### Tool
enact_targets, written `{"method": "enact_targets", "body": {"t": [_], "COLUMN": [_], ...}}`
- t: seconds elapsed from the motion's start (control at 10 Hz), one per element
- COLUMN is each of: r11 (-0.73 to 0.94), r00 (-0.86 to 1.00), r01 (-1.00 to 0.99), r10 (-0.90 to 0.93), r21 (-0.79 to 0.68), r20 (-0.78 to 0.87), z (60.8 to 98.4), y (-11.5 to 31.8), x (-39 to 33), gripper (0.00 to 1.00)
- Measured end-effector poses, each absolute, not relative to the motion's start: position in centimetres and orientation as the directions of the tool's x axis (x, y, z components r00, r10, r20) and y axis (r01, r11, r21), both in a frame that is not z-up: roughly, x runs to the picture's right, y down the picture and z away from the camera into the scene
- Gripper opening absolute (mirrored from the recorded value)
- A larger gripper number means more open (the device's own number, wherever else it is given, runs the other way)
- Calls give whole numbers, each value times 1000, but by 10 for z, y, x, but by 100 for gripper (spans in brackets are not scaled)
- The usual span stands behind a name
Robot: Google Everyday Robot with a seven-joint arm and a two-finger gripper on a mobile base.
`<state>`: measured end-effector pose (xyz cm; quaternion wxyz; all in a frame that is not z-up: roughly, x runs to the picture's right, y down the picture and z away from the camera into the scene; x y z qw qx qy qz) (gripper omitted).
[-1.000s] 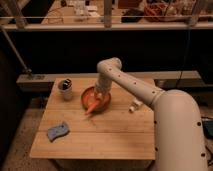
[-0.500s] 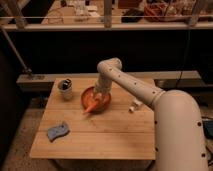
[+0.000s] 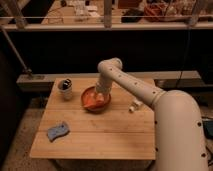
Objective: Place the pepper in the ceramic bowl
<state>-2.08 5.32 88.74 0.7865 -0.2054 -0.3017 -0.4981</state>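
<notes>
The white arm reaches from the robot's body at the lower right, bends at an elbow behind the ceramic bowl (image 3: 95, 100), and comes down so that the tool (image 3: 99, 95) sits right over the bowl's far side. The tool is partly open, though it blends with the wrist and the bowl behind it.

The ceramic bowl is a shallow orange-red round dish standing on the wooden desk (image 3: 100, 135), a little back from the desk's middle. Inside it, toward the near left part of the rim, lies an orange shape that looks like the pepper (image 3: 89, 105); it is hard to separate from the bowl's own colour, and it cannot be made out whether the tool touches it.

To the left of the bowl, near the desk's back left corner, stands a small white cup (image 3: 65, 89) with dark contents. Well in front of the bowl and to its left, near the desk's front left edge, lies a blue wavy sponge (image 3: 58, 131). Just right of the bowl a small white object (image 3: 135, 105) rests on the desk, beside the arm.
</notes>
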Motion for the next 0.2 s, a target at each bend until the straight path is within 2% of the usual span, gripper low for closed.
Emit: {"method": "enact_targets", "body": {"t": [0.2], "r11": [419], "r00": [321], "r01": [908], "r10": [-658], "r21": [-23], "r20": [681], "z": [888], "y": [53], "x": [-20], "gripper": [66]}}
